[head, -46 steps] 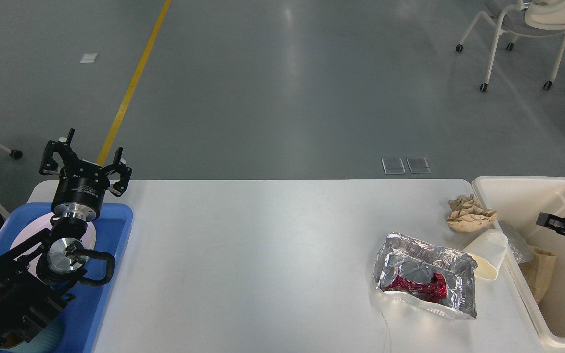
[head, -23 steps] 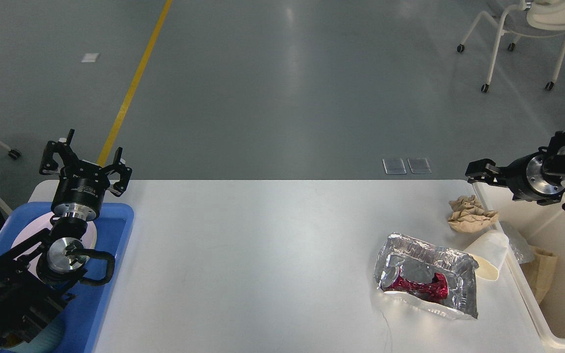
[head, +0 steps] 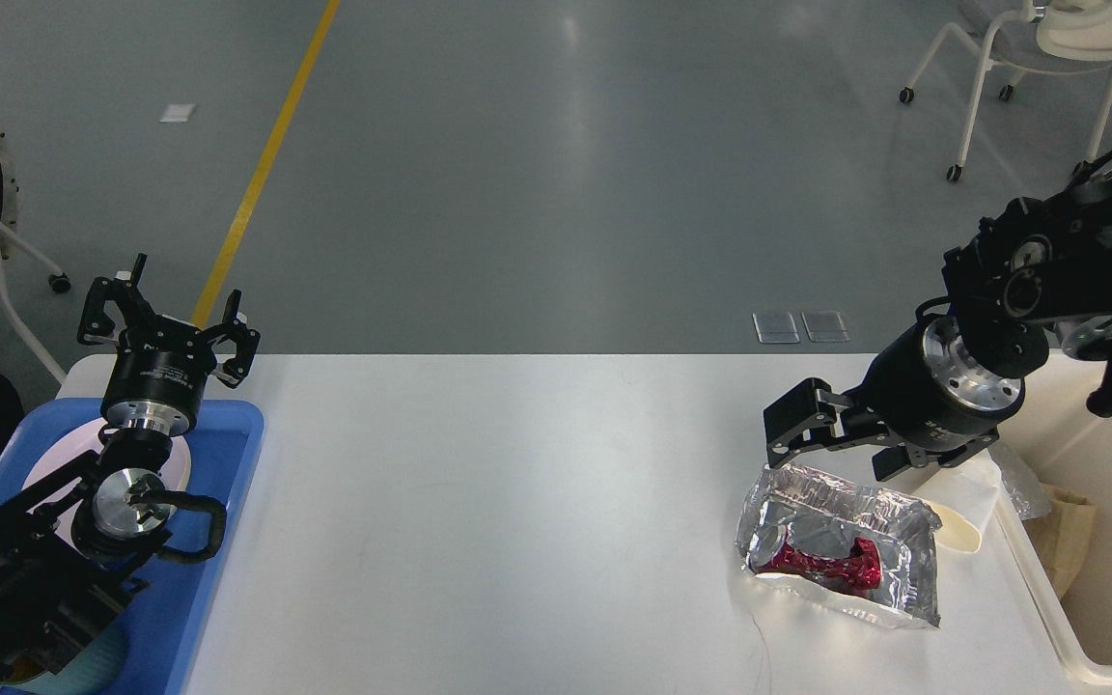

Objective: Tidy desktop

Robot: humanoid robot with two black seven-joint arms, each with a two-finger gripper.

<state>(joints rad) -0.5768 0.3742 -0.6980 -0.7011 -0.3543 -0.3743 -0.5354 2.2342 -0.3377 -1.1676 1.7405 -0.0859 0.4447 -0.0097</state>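
Observation:
The desktop (head: 517, 502) is a large white table. On its right side lies a crumpled silver foil wrapper (head: 846, 516) with a red crumpled piece (head: 826, 565) inside. A cream paper cup (head: 959, 507) lies on its side next to the foil, partly under my right arm. My right gripper (head: 826, 456) hangs open high above the foil's far edge, holding nothing. My left gripper (head: 165, 323) stands open and empty, pointing level forward over the far end of the blue tray (head: 223, 454).
A cream bin (head: 1111, 598) stands at the table's right edge with brown paper (head: 1068, 541) and clear plastic (head: 1019, 487) in it. A white plate (head: 44, 473) lies in the blue tray. A wheeled chair (head: 1048, 48) stands far right on the floor.
My right arm rose out of the cream bin and swung left over the table to the foil wrapper, now covering the crumpled brown paper. The left arm stayed still.

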